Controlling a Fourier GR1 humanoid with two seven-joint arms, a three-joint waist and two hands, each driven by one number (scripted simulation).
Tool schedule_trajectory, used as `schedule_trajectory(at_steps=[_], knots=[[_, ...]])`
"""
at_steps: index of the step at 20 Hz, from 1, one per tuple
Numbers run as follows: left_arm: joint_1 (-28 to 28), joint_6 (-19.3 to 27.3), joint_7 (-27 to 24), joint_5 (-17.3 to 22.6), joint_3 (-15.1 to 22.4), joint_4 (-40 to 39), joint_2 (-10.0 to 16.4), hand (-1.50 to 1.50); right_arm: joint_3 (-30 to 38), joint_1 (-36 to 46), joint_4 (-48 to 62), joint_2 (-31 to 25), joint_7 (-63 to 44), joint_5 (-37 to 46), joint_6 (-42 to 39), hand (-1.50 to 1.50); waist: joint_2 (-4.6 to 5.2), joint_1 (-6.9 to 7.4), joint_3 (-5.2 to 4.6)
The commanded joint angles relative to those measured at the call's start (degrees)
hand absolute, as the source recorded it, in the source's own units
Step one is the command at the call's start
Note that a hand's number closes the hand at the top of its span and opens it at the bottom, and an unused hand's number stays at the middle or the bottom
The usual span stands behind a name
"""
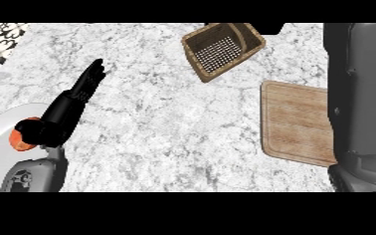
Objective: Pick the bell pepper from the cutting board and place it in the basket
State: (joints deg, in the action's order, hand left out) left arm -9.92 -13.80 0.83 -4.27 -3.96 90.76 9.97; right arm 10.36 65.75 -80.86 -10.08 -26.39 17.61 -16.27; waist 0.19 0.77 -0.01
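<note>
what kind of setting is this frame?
Most likely a kitchen counter: a white-grey marbled worktop, a wooden cutting board at the right, and a woven basket further back.

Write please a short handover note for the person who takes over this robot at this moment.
Left hand: open, fingers straight, over the counter at the left.
Right hand: not seen; only its forearm shows along the right edge.
Cutting board: no pepper shows on it.
Basket: nothing shows inside.
Done: cannot tell whether the pepper is picked.
Left: place it in the basket.
</note>
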Motion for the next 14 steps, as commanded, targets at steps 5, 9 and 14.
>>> schedule_trajectory(at_steps=[5, 9, 14], knots=[[-0.4, 0.4, 0.7, -0.7, 0.6, 0.6, -0.6, 0.0, 1.5, 0.9, 18.6, -2.6, 18.7, 4.5, 7.6, 1.5, 0.28, 0.59, -0.01], [1.3, 1.1, -0.1, -2.0, 2.2, 1.4, -2.1, 0.0, -0.1, -0.3, 22.1, -1.4, 25.2, 6.6, 11.9, 1.5, 0.09, 0.27, 0.0], [-3.0, 0.1, 1.0, -1.2, 1.0, 0.1, -0.7, 0.0, 5.3, 1.5, 29.3, 1.3, 27.9, 4.9, 21.1, 1.5, 0.46, 0.89, 0.03]])
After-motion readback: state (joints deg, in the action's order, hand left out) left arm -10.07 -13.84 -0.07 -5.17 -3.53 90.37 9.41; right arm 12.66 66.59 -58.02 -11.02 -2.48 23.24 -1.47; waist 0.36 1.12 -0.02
